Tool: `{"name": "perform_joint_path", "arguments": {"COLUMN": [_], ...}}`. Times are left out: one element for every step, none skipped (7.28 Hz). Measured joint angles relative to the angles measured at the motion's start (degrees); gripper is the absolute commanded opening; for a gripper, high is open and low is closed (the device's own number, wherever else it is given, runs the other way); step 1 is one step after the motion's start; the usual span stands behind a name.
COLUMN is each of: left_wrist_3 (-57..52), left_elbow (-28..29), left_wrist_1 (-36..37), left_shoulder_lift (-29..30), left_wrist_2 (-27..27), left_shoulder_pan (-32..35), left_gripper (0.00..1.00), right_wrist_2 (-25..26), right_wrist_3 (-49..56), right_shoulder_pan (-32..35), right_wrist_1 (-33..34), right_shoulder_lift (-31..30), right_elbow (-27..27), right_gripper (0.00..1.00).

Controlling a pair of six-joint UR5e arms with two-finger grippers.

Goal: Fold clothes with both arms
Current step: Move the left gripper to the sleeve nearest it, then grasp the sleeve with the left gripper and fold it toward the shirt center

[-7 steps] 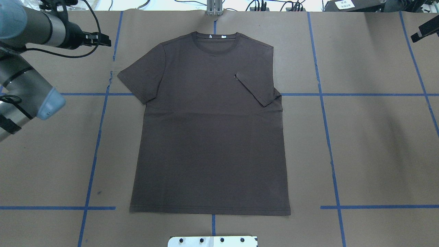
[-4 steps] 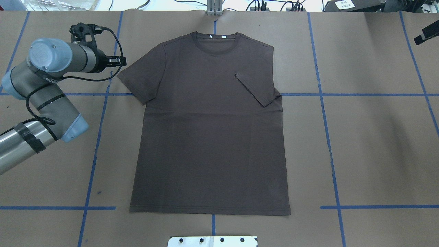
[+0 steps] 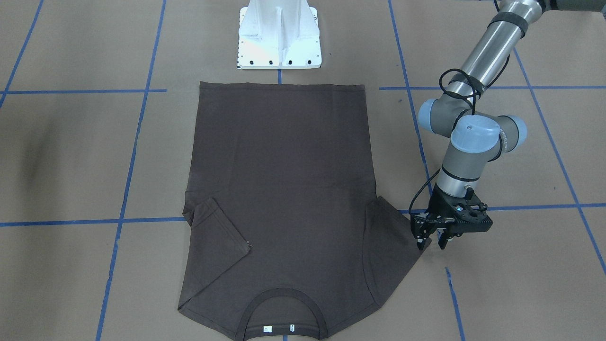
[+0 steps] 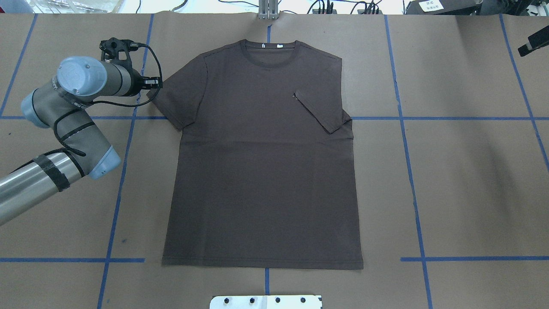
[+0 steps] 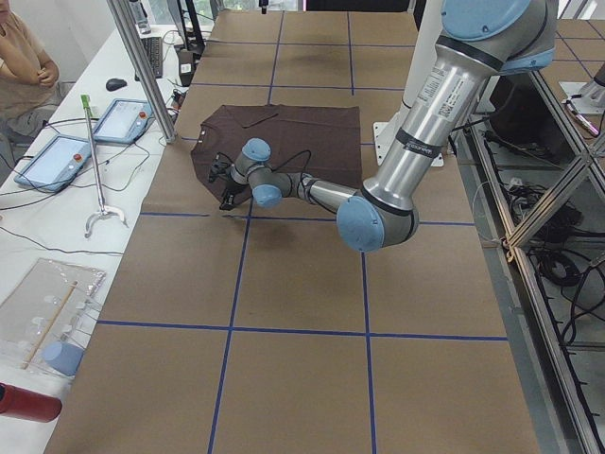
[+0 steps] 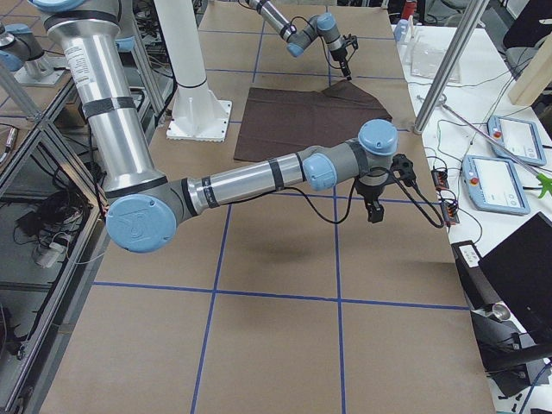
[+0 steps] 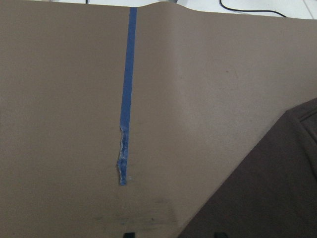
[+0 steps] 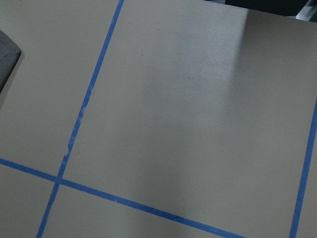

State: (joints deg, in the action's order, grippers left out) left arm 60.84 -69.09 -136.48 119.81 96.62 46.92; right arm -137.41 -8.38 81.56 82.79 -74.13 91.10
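Overhead exterior view: a dark brown T-shirt (image 4: 261,180) lies flat and face up at the middle of the brown table (image 4: 463,180), with its collar toward the far edge and its hem toward the robot's base. The left arm (image 4: 73,128) comes in from the side with its elbow bent. Its wrist is turned toward the garment, so the left gripper (image 4: 153,81) sits at the outer corner of the spread left sleeve (image 4: 178,96). From across the table, the left gripper points down with its two fingers apart, holding nothing. One fingertip is at the sleeve's corner, though whether it touches the cloth cannot be told. The right sleeve (image 4: 319,112) is folded in over the chest.

In the exterior right view, the right arm (image 6: 250,177) stretches long over the table. Its right gripper (image 6: 373,212) points down over bare table, well apart from the shirt; whether its fingers are apart or together cannot be told. Overhead, only a black sliver of that arm shows, cut off at the frame's edge. The white neck tags (image 4: 272,45) are too small to read.
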Motion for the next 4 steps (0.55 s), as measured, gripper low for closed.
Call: {"name": "perform_joint_path", "arguments": {"left_wrist_3": [-0.14, -0.25, -0.34, -0.41], "left_elbow": [0.12, 0.15, 0.17, 0.18], "left_wrist_1": [-0.01, 0.0, 0.04, 0.06], "left_shoulder_lift": [0.04, 0.05, 0.0, -0.1], "left_wrist_2": [-0.02, -0.03, -0.03, -0.05], "left_shoulder_pan": [-0.26, -0.5, -0.68, -0.89], "left_gripper": [0.6, 0.6, 0.6, 0.6], "right_wrist_2": [0.05, 0.09, 0.11, 0.12], "right_wrist_3": [0.02, 0.03, 0.03, 0.03], "right_shoulder_pan": [0.01, 0.03, 0.02, 0.02], "right_wrist_1": [0.0, 0.0, 0.0, 0.0], "right_shoulder_lift": [-0.15, -0.3, -0.48, -0.59], "right_elbow": [0.01, 0.07, 0.1, 0.12], "right_gripper": [1.0, 1.0, 1.0, 1.0]}}
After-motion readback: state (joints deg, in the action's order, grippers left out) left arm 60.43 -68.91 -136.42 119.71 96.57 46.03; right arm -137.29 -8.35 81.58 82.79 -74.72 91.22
